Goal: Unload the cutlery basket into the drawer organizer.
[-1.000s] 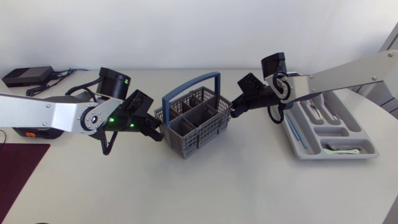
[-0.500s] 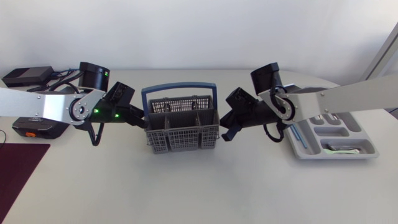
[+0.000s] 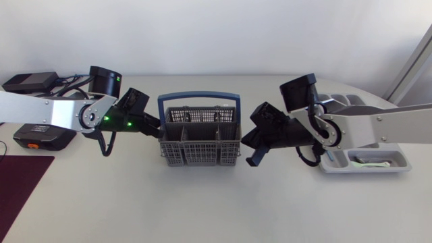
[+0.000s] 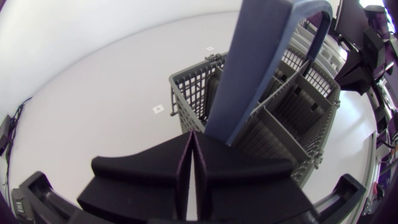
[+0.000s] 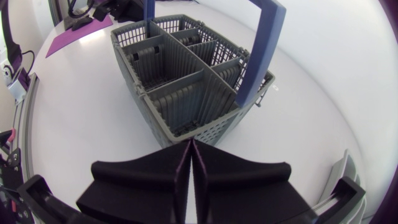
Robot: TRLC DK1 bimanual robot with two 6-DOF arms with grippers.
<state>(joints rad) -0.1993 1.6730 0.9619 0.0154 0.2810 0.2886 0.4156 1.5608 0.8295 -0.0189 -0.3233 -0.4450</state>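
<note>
The grey cutlery basket (image 3: 199, 143) with a blue handle (image 3: 198, 96) stands mid-table, and I see no cutlery in its compartments. My left gripper (image 3: 158, 129) is shut with nothing in it, its tips at the basket's left end. In the left wrist view the shut left gripper (image 4: 194, 135) points at the basket (image 4: 292, 118) under the handle (image 4: 261, 62). My right gripper (image 3: 248, 144), also shut on nothing, sits close to the basket's right end. The right wrist view has the right gripper (image 5: 189, 144) just short of the basket (image 5: 180, 81). The grey drawer organizer (image 3: 378, 167) lies at the far right with cutlery in it.
A black box (image 3: 27, 82) with cables sits at the back left. A black and orange device (image 3: 37, 137) lies under my left arm. A dark purple mat (image 3: 20, 185) covers the front left corner.
The basket has turned from a diagonal stance to square with the table. My right gripper has drawn back rightwards from it. Both grippers have closed the last bit.
</note>
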